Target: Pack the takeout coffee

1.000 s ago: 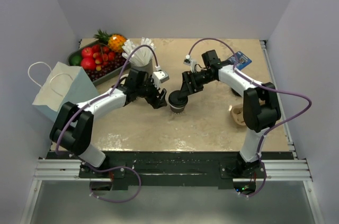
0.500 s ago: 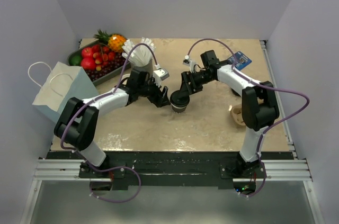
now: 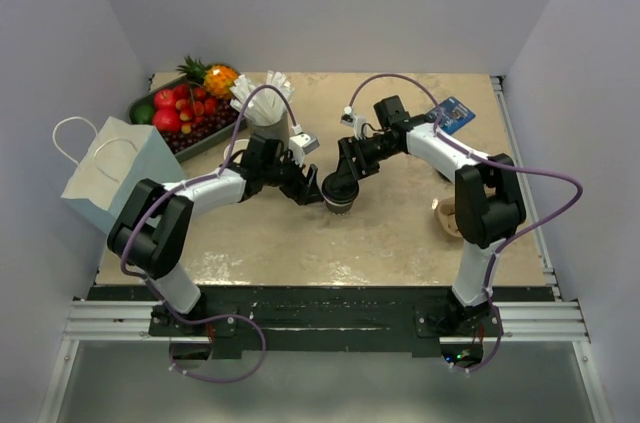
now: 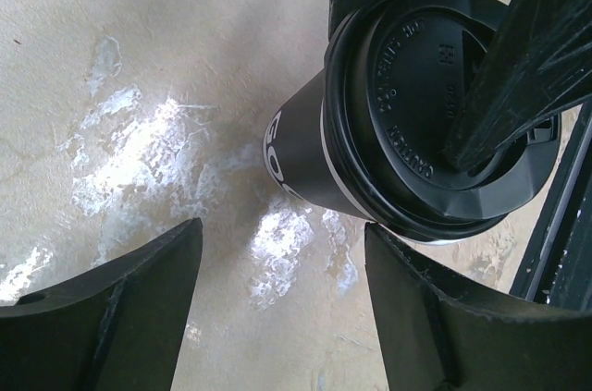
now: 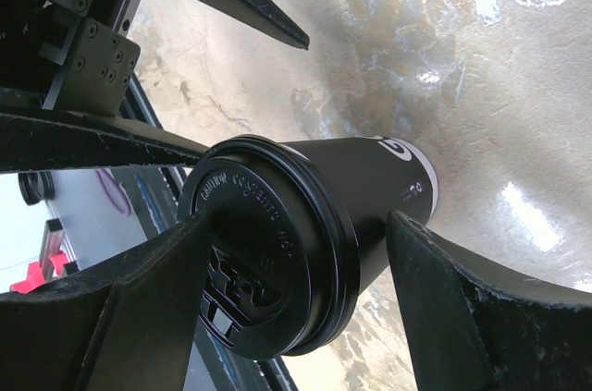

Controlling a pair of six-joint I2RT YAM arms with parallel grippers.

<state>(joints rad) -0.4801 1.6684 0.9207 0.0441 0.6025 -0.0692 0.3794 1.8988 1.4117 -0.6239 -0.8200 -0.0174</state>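
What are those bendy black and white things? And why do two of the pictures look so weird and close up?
Those are two robot arms bolted to the near edge of a table. Each ends in a gripper, a hand with just two fingers. The wide picture comes from a camera up above. The two close-ups come from little cameras on the wrists, so each gripper's own black fingers poke into view.

There are a paper bag, some fruit, a grey cup of white sticks and, in the middle, a dark coffee cup with a black lid. The right gripper has one finger over the coffee cup's lid and the other beside the cup; I cannot tell if it is squeezing. The left gripper is open beside the cup, holding nothing.
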